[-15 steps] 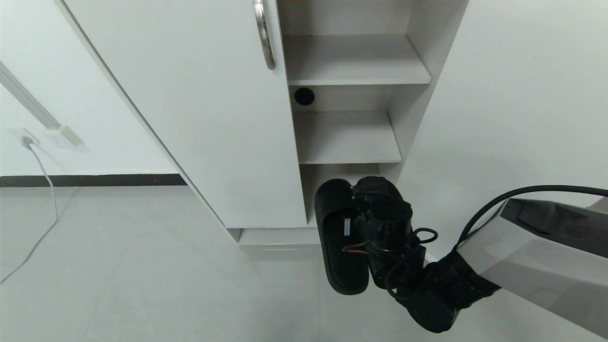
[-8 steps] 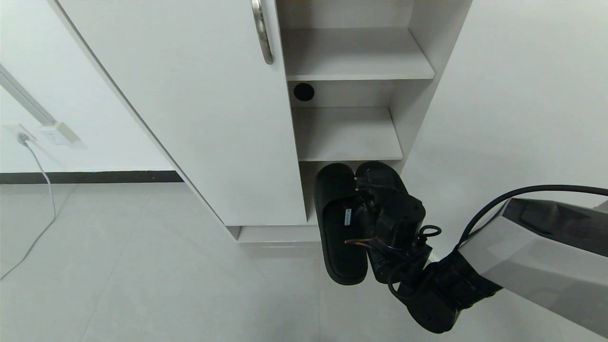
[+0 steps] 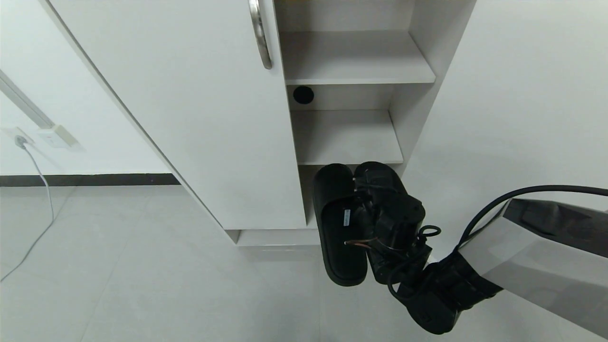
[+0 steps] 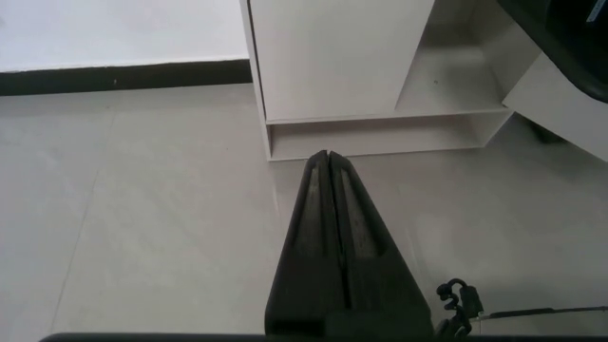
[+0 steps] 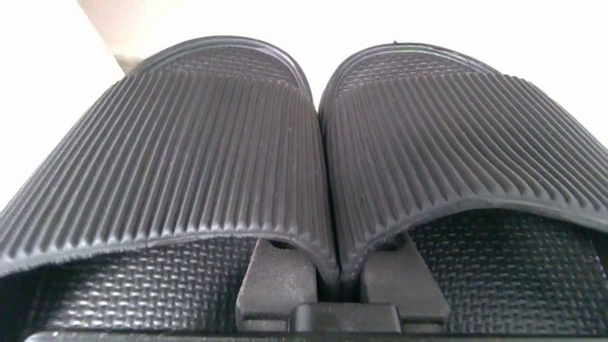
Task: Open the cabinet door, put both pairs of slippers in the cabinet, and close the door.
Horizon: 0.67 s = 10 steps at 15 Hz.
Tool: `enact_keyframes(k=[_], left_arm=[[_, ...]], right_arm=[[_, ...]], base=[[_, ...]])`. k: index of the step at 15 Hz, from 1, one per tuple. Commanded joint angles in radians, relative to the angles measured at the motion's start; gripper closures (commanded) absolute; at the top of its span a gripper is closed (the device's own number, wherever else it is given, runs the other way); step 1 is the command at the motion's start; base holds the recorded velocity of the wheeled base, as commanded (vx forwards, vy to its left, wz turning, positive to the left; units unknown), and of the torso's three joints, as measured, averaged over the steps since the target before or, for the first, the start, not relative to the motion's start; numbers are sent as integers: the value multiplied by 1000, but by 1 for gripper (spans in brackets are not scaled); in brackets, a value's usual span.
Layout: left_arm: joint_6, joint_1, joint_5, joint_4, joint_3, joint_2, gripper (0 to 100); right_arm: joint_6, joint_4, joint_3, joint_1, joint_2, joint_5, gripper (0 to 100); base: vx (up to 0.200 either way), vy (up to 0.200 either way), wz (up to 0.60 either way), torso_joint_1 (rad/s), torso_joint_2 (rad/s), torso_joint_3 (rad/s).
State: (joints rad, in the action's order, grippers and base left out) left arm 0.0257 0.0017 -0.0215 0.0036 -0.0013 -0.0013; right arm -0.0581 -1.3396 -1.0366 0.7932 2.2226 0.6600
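Observation:
A pair of black slippers (image 3: 339,228) hangs side by side with my right gripper (image 3: 359,211) shut on their inner edges, toes pointing at the white cabinet's lowest opening (image 3: 308,190). In the right wrist view the ribbed straps (image 5: 190,152) arch over the right gripper (image 5: 337,285). The right cabinet door stands swung open to the right; the left one is shut, its metal handle (image 3: 260,35) near the shelves. Two bare shelves (image 3: 346,137) lie above the slippers. My left gripper (image 4: 327,161) is shut with nothing in it, low over the floor and pointing at the cabinet base (image 4: 380,138).
Grey tiled floor (image 3: 142,285) spreads in front of the cabinet. A wall socket with a hanging cable (image 3: 19,141) and a black baseboard (image 3: 85,179) are at the far left. The cabinet's back panel has a round hole (image 3: 303,95).
My right gripper has carried the slippers a little up and forward, so their toes now overlap the lowest opening. The head view has shifted slightly.

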Motion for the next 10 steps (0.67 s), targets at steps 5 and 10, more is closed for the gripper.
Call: enact_keyframes(k=[5, 10], left_arm=[[0, 0, 0, -1, 0, 1, 100], [-1, 0, 0, -1, 0, 1, 100]], right_arm=[[1, -1, 1, -2, 8, -10, 100], [3, -1, -10, -6, 49, -17, 100]], base=[[200, 0, 0, 9, 5, 0], [120, 0, 0, 0, 0, 2]])
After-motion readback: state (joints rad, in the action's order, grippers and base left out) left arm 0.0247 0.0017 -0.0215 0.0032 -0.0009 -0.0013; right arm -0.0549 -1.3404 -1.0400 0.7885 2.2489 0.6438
